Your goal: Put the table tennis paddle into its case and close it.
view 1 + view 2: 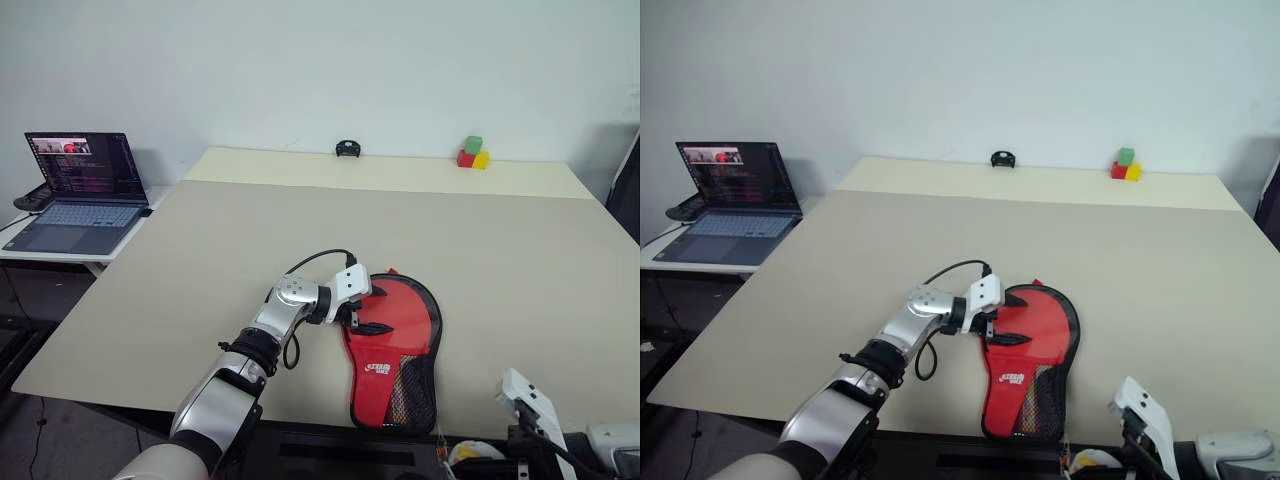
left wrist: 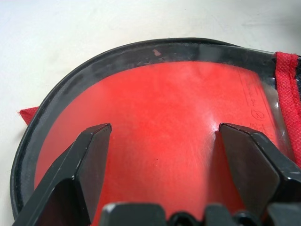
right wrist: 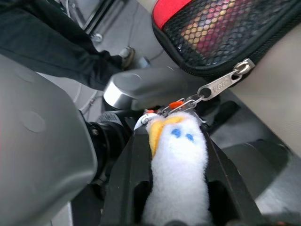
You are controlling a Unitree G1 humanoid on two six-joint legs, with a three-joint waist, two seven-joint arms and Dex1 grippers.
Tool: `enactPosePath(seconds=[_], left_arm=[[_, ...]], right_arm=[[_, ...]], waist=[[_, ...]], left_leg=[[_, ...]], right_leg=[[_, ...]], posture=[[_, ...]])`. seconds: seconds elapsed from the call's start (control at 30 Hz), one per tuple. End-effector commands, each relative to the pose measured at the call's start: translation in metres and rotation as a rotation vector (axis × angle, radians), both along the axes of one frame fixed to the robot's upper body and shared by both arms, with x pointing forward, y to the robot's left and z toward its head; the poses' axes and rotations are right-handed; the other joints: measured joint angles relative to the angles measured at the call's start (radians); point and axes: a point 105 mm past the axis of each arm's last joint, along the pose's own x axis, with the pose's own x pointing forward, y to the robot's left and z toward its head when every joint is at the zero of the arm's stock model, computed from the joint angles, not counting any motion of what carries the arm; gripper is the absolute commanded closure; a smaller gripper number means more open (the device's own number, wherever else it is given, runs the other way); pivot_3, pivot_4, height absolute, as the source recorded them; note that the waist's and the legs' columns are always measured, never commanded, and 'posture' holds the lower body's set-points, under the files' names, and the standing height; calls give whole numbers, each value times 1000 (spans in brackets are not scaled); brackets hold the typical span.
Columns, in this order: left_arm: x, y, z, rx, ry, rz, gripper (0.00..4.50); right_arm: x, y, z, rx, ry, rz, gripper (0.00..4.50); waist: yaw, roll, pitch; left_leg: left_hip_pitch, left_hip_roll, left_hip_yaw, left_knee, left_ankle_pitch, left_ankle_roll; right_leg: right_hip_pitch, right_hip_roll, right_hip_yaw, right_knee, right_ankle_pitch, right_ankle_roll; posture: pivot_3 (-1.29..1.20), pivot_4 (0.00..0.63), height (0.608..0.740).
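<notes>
The case (image 1: 372, 388) lies near the table's front edge, its red side with white lettering and black mesh pocket (image 3: 225, 28) facing up. Its round end is covered by a clear window, and the paddle (image 2: 160, 99) lies inside with its glossy red face showing; the handle is hidden. My left gripper (image 1: 372, 310) is open, with its fingers (image 2: 89, 160) spread just over that red face. My right gripper (image 3: 176, 141), low beyond the table's front edge, is shut on the white-yellow zipper charm (image 3: 176, 165). A short chain links the charm to the zipper pull (image 3: 218, 87) at the case's narrow end.
A laptop (image 1: 85, 190) stands open on a side table to the left. A small black object (image 1: 348, 149) and coloured blocks (image 1: 473, 153) sit at the table's far edge. The case's narrow end reaches the front edge of the table (image 1: 200, 260).
</notes>
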Motion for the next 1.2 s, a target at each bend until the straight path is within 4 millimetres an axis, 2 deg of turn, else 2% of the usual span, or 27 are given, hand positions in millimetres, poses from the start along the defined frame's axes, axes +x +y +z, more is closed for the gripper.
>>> enactPosePath(seconds=[0.03, 0.47, 0.53, 0.57, 0.8, 1.0, 1.13, 1.2], left_arm=[[-18, 10, -50, 169, 119, -12, 493], [-18, 3, -48, 158, 112, -18, 493], [-18, 2, -49, 157, 112, -19, 493], [-18, 1, -49, 157, 112, -19, 493], [-19, -1, -48, 154, 110, -24, 493], [-20, -3, -48, 150, 109, -28, 493], [-20, -3, -48, 147, 108, -32, 493], [-21, -3, -48, 146, 109, -33, 493]], right_arm=[[-20, 24, 6, 94, 33, 105, 3936], [-12, 33, -1, 92, 6, 106, 3936], [-12, 32, -1, 90, 4, 101, 3211], [-12, 32, -1, 92, 3, 102, 3022], [-9, 34, 2, 84, -40, 102, 584], [-1, 31, 10, 87, -110, 104, 584], [22, 29, 25, 119, -229, 69, 584], [39, 25, 34, 142, -306, 27, 584]], waist=[[0, 1, -1], [2, 1, -6], [2, 0, -6], [2, 0, -7], [2, 1, -8], [2, 2, -9], [2, 2, -9], [2, 1, -9]], left_leg=[[0, 0, 0, 0, 0, 0], [0, -1, -1, 0, 0, 0], [0, -1, -2, 0, 0, 0], [0, -1, -2, 0, 0, 0], [2, -1, -6, 1, 0, 0], [6, -1, -13, 0, 0, 0], [6, -2, -14, -1, 0, 0], [6, -2, -14, -1, 0, 0]], right_leg=[[0, 0, 0, 0, 0, 0], [1, 0, -2, -1, 0, 0], [1, 0, -2, -1, 0, 0], [1, 0, -2, -1, 0, 0], [7, 0, -7, -3, 0, 0], [17, -1, -15, -12, -3, 5], [18, -1, -15, -13, -1, 2], [18, -1, -16, -14, 0, 1]], posture=[[0, 150, 740], [0, 150, 740], [0, 150, 740], [0, 150, 740], [0, 150, 740], [0, 150, 740], [0, 150, 740], [0, 150, 740]])
